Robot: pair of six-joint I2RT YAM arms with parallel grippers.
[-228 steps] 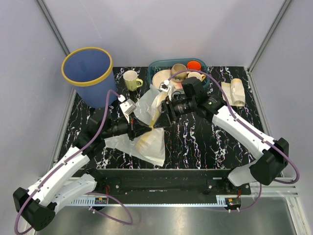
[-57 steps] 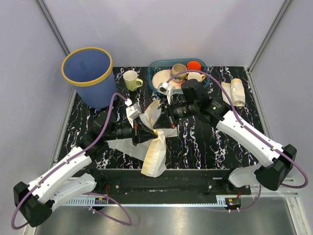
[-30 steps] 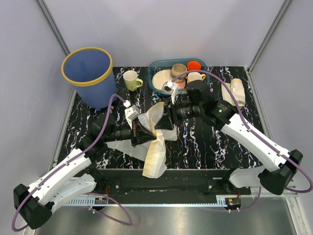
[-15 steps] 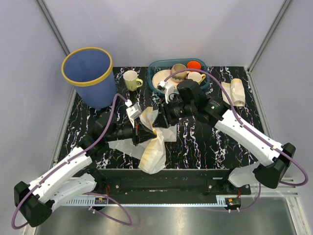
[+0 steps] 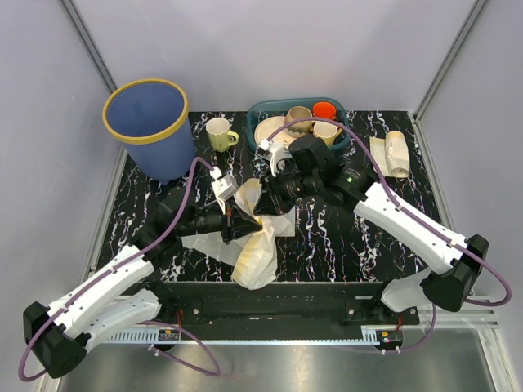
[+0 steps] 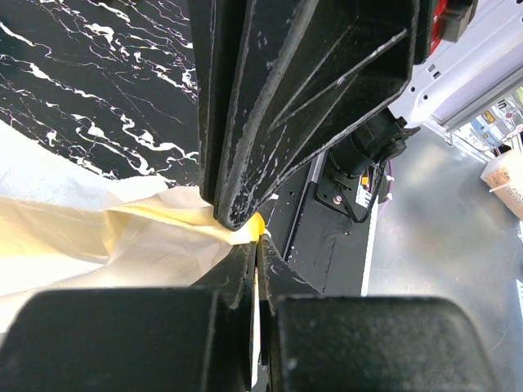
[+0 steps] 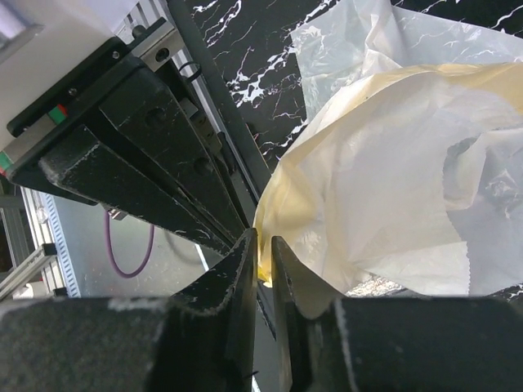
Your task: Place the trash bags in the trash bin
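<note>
Trash bag (image 5: 257, 253), crinkly cream film, sits pinched in left jaws; right jaws unclear.

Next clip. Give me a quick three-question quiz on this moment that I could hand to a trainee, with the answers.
1. True or false: the large trash bag is already inside the trash bin.
2. What is the left gripper shut on? A) the handle of a cup B) the film of the large trash bag C) the bin's yellow rim
3. Which thing stands on the table between the trash bin and the teal basket?

Key
1. False: it is held up over the table, outside the bin.
2. B
3. The yellow-green mug.
</note>
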